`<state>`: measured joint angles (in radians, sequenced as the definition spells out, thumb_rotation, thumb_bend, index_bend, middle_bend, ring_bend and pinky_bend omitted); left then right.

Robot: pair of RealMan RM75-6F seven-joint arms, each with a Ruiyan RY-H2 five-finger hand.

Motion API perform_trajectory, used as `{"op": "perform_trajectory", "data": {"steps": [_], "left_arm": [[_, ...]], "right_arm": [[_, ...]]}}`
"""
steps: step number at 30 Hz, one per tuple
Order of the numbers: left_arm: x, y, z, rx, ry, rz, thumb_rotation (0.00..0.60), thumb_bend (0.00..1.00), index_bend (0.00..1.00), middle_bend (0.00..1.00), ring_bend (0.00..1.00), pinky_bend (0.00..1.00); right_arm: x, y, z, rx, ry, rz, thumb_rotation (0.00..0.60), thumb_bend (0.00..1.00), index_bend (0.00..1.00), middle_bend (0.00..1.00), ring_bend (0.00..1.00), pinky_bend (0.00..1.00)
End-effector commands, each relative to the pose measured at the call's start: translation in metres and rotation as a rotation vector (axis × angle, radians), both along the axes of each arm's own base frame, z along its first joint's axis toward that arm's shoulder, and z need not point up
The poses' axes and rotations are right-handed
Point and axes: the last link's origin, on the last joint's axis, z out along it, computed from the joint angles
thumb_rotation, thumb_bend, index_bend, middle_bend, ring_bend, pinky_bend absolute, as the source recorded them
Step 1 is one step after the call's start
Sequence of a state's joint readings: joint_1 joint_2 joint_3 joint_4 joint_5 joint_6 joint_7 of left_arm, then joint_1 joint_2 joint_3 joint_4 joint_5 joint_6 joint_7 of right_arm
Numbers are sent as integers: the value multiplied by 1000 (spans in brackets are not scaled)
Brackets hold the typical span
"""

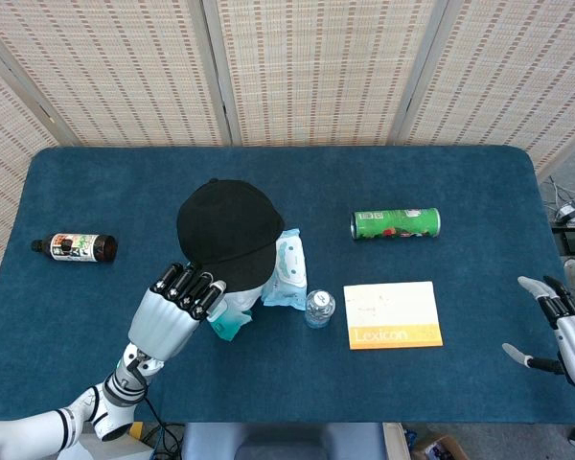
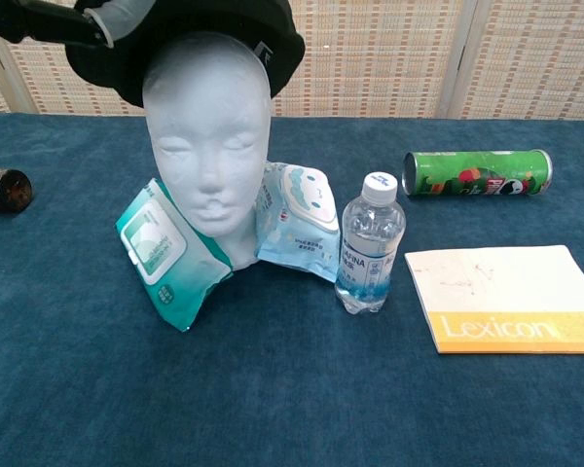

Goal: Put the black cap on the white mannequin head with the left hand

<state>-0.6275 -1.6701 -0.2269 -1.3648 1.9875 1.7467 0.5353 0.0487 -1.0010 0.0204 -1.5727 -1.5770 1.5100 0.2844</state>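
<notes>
We see the left hand (image 1: 177,309) gripping the black cap (image 1: 227,233) by its brim, over the top of the white mannequin head (image 2: 209,146). Far right, the right hand (image 1: 563,326) hangs empty, fingers apart.

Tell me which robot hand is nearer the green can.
Right. The right robot hand sits at the table's edge beyond the green can; the left robot hand holds the black cap, farther away.

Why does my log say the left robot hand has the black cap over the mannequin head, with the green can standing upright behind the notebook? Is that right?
Not quite. The green can lies on its side behind the notebook, as the head view shows. The rest holds: the left robot hand holds the black cap over the mannequin head.
</notes>
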Motion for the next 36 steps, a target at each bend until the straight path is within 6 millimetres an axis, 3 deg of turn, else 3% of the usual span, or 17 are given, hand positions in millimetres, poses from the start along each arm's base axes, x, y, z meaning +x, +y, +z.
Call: {"op": "perform_trajectory", "data": {"steps": [1, 20, 36], "left_arm": [[-3, -3, -7, -5, 19, -2, 600, 474, 773, 746, 486, 618], [-15, -24, -39, -59, 121, -36, 600, 473, 753, 732, 472, 618], [-30, -29, -54, -47, 222, 76, 600, 469, 603, 652, 448, 617]], "right_arm": [[0, 0, 0, 0, 0, -1, 600, 0, 129, 187, 79, 337], [-1, -1, 2, -3, -7, -8, 600, 0, 129, 188, 79, 337], [-2, -1, 3, -4, -10, -13, 600, 0, 129, 187, 79, 337]]}}
